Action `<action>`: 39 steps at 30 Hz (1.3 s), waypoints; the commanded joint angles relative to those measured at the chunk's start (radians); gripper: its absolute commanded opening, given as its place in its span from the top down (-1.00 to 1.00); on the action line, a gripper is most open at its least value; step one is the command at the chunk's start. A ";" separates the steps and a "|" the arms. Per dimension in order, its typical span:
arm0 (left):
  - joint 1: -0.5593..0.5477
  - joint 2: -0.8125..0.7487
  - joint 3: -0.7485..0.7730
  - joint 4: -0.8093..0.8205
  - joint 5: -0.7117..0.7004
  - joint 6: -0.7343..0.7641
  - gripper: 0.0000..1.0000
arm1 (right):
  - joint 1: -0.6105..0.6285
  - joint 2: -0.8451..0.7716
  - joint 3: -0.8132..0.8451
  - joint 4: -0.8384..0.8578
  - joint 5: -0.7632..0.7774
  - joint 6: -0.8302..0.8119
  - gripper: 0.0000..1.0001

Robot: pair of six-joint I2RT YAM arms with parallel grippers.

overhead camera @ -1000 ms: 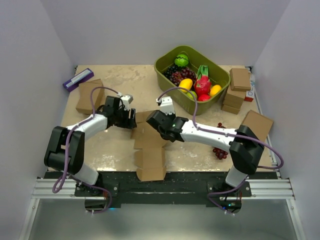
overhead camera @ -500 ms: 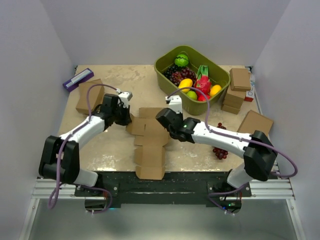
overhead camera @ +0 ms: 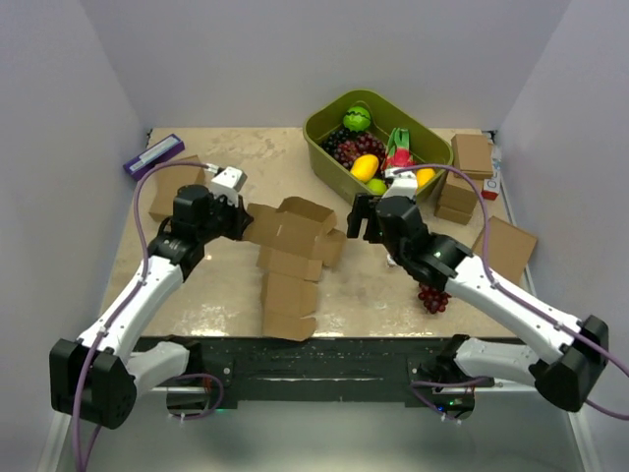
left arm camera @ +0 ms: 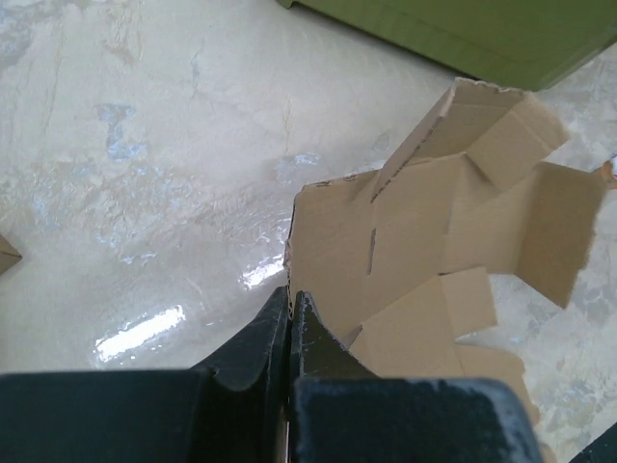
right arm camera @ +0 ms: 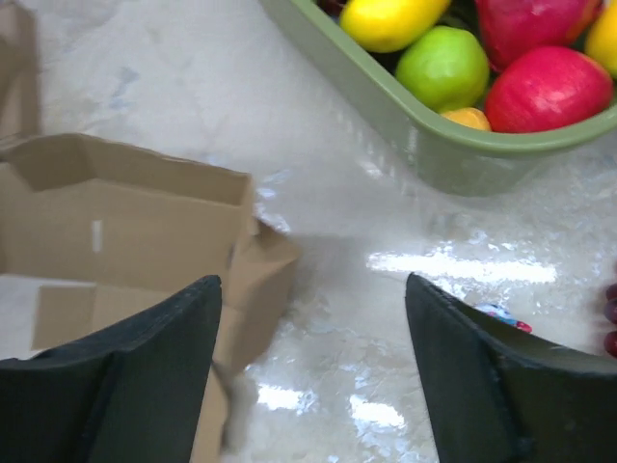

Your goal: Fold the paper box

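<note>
The paper box (overhead camera: 290, 258) is a brown die-cut sheet at the table's middle, its far end raised and partly folded, its near panels lying flat toward the front edge. My left gripper (overhead camera: 245, 220) is shut on the sheet's far left edge. In the left wrist view the gripper (left arm camera: 290, 295) pinches that cardboard edge, with the paper box (left arm camera: 424, 241) spreading to the right. My right gripper (overhead camera: 360, 224) hovers open just right of the sheet. In the right wrist view the gripper (right arm camera: 313, 294) holds nothing, and a folded flap of the paper box (right arm camera: 125, 227) lies beside the left finger (right arm camera: 164, 357).
A green bin (overhead camera: 324, 133) of fruit stands at the back, close behind the right gripper, its rim (right arm camera: 415, 121) near in the right wrist view. Stacked brown boxes (overhead camera: 467, 177), a flat brown box (overhead camera: 503, 246) and grapes (overhead camera: 432, 295) sit right. Another brown box (overhead camera: 172, 189) and a purple box (overhead camera: 152, 155) sit back left.
The left gripper closed on the sheet's left edge and rose. The right gripper let go, opened wide and moved off to the right. The sheet's far end rose.
</note>
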 commanded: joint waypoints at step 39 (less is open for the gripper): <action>-0.227 -0.210 -0.087 0.100 0.055 0.136 1.00 | 0.004 -0.193 -0.312 0.562 -0.384 0.667 -0.82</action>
